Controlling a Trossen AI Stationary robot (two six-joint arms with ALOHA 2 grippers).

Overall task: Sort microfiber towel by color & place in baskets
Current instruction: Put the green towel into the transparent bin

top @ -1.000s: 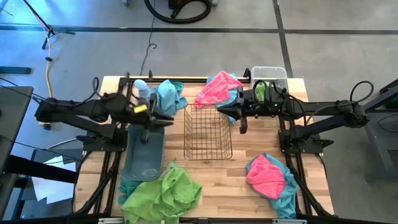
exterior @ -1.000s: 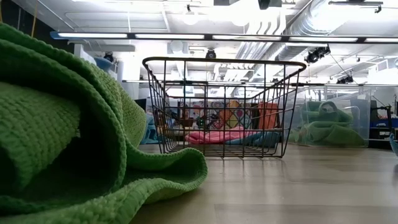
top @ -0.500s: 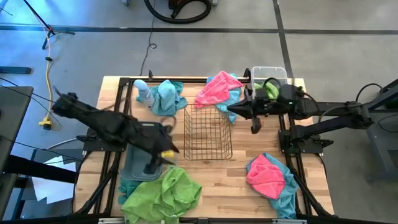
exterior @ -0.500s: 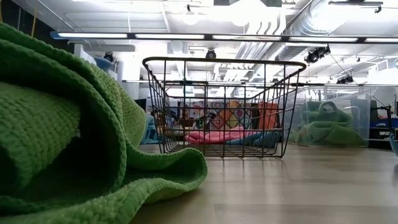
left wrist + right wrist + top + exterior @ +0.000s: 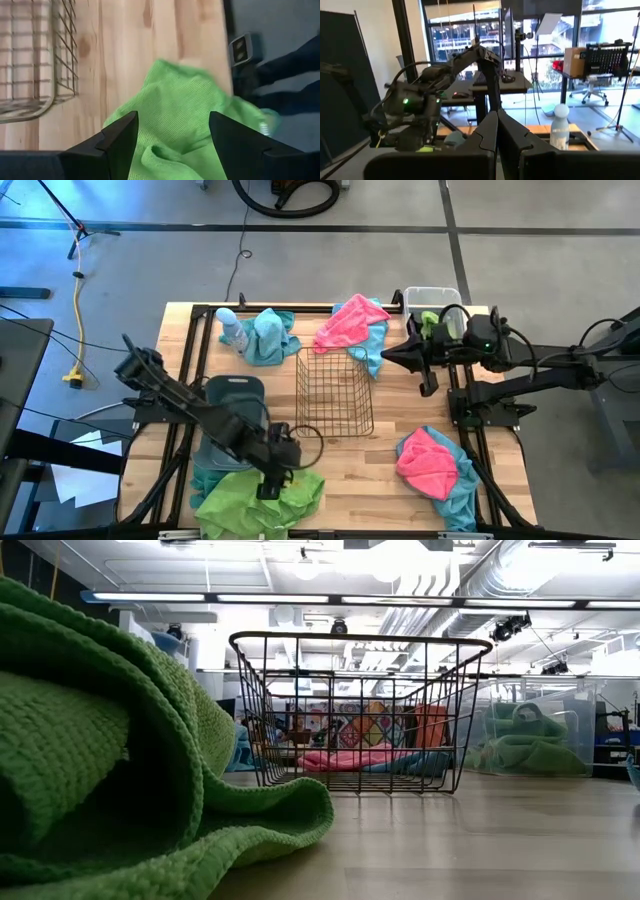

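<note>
The left gripper [image 5: 268, 480] now hangs over the lime green towel [image 5: 262, 498] at the table's [image 5: 400, 505] near edge, having swung there within 1 second from above the dark grey-blue tub [image 5: 232, 425]. Its fingers stand wide apart and empty, the green cloth showing between them in the left wrist view [image 5: 175, 125], with the wire mesh basket [image 5: 334, 393] just beside. The move reads as the start of a new pick: green appears to be next.

The right gripper [image 5: 386, 356] has drawn back toward the clear bin [image 5: 434, 298], its fingers pressed together and holding nothing; its wrist camera looks level into the room rather than at the table. A green towel already lies in that bin [image 5: 527, 745], which suggests where the near one belongs.

Much remains unsorted. A pink towel lies over a teal one at the far edge [image 5: 352, 323], a second pink-on-teal pair [image 5: 432, 465] sits at the near right, and another teal cloth [image 5: 266, 335] lies by the pale bottle [image 5: 230, 328]. More teal peeks out below the tub [image 5: 203, 478]; whether that is 1 towel or several cannot be told from above.
</note>
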